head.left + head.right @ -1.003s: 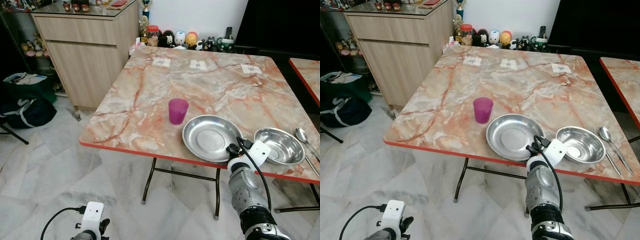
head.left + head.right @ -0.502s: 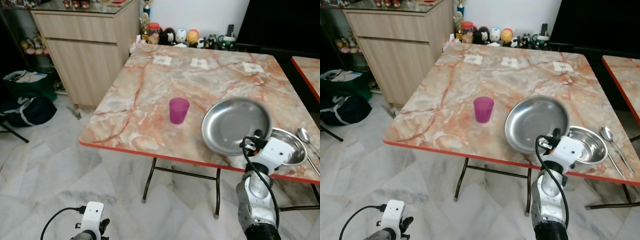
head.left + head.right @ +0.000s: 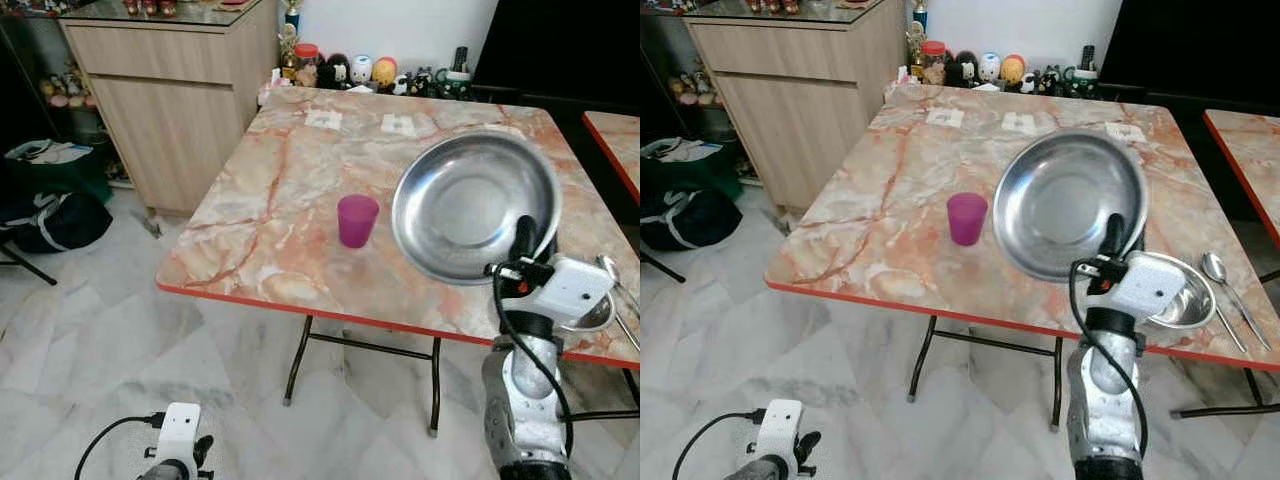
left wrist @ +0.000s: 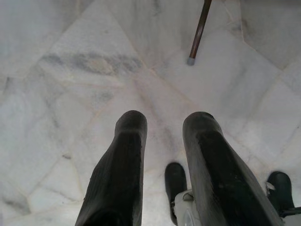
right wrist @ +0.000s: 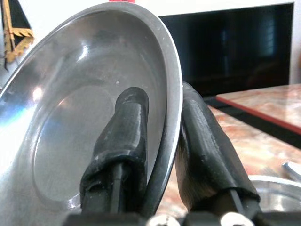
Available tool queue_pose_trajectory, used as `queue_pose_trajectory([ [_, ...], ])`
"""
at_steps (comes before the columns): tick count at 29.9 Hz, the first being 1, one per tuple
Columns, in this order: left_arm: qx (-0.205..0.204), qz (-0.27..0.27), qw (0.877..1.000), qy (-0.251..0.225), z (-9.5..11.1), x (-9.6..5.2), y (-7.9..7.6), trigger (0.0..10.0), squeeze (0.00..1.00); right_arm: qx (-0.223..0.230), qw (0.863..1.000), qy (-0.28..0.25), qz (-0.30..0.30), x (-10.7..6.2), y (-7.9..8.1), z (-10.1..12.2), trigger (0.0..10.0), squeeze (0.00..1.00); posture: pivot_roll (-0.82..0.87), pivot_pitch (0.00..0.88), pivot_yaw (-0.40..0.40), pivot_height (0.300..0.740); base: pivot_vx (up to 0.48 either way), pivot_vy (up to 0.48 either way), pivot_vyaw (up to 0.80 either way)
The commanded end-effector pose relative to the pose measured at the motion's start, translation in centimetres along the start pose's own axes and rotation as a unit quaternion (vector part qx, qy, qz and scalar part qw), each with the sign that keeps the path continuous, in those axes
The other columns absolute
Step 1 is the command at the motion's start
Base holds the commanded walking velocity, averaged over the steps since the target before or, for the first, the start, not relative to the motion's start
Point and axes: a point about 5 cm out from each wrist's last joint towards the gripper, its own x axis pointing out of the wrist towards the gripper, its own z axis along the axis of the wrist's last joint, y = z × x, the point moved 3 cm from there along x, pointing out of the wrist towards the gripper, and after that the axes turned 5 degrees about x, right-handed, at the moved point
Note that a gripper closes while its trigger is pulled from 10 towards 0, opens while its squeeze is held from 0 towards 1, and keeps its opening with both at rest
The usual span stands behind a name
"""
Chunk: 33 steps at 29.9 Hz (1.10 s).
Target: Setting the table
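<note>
Right wrist view: right gripper [image 5: 162, 141] pinches the steel plate [image 3: 470, 205] by its rim, tilted up over the tabletop's [image 3: 280, 200] near right edge, beside the purple cup [image 3: 357, 221]. Left gripper [image 4: 164, 165] hangs spread above the floor.

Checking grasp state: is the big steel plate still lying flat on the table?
No: the right gripper pinches the steel plate by its rim, tilted up above the table.

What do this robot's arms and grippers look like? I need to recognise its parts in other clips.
The right arm is rounded silver metal with a white box at the wrist and a looping black cable. The right gripper has two long matte-black fingers. The left gripper has matching black fingers, with a white wrist box and black cable.
</note>
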Motion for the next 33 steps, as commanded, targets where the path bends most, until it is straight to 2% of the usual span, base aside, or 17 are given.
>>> queue_pose_trajectory([
  [1,0.007,0.003,1.000,0.017,-0.6,-0.1,0.2,10.0,0.00,0.008,1.000,-0.012,0.003,0.1,0.2,0.8,10.0,0.00,0.06,0.000,-0.022,0.740,0.000,0.000,0.00],
  [15,0.034,-0.003,0.999,0.021,-0.7,-0.1,0.3,10.0,0.00,0.009,1.000,-0.006,0.004,0.1,0.5,1.2,10.0,0.00,0.04,0.000,-0.005,0.740,0.000,-0.450,0.00],
  [23,0.035,-0.005,0.999,0.020,-0.6,-0.1,0.3,10.0,0.00,0.013,1.000,-0.002,0.003,-0.4,0.7,1.0,10.0,0.00,0.03,0.000,0.002,0.740,0.000,-0.441,0.00],
  [28,0.039,-0.007,0.999,0.021,-0.5,-0.1,0.3,10.0,0.00,0.023,0.999,0.009,-0.032,-0.2,-0.9,0.6,10.0,0.00,0.02,0.000,0.005,0.740,0.000,-0.441,0.00],
  [33,0.041,-0.005,0.999,0.022,-0.5,-0.1,0.5,10.0,0.00,0.021,0.999,0.011,-0.035,-0.3,-1.0,0.6,10.0,0.00,0.02,0.000,0.008,0.740,0.000,-0.442,0.00],
])
